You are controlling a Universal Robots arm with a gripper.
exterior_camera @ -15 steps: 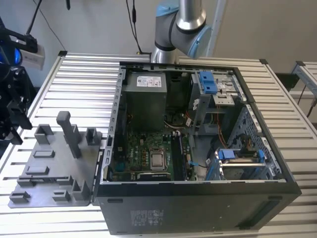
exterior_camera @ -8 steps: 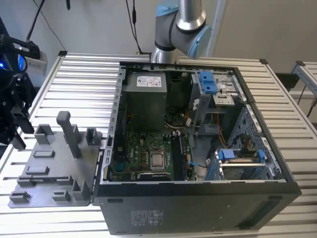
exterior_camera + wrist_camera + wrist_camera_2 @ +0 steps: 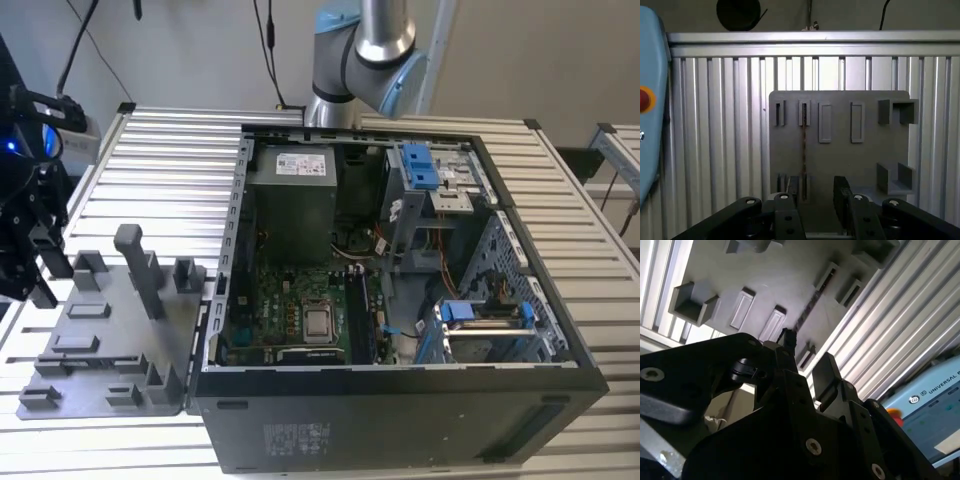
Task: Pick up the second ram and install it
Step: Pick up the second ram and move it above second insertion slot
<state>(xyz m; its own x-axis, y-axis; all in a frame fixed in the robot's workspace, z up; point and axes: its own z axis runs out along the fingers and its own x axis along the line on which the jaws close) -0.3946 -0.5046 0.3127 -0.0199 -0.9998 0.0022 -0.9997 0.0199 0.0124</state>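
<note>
The second ram (image 3: 803,150) is a thin dark stick standing on edge in a slot pair of the grey holder plate (image 3: 865,165). In the second wrist view the ram (image 3: 810,307) shows as a narrow dark line on that plate (image 3: 775,280). My gripper (image 3: 815,194) hovers over the plate's near end, open, nothing between its fingers. The stick's line runs between the two fingertips, closer to one finger (image 3: 791,192), and is not touched. In the exterior view the gripper (image 3: 38,265) hangs at the left edge of the holder plate (image 3: 110,350).
An open computer case (image 3: 400,400) stands at the exterior view's right of the plate, with the green motherboard (image 3: 290,310) and processor socket (image 3: 318,323) inside. Grey posts (image 3: 140,265) rise from the plate. A blue pendant (image 3: 650,110) lies beside the ribbed metal table (image 3: 715,125).
</note>
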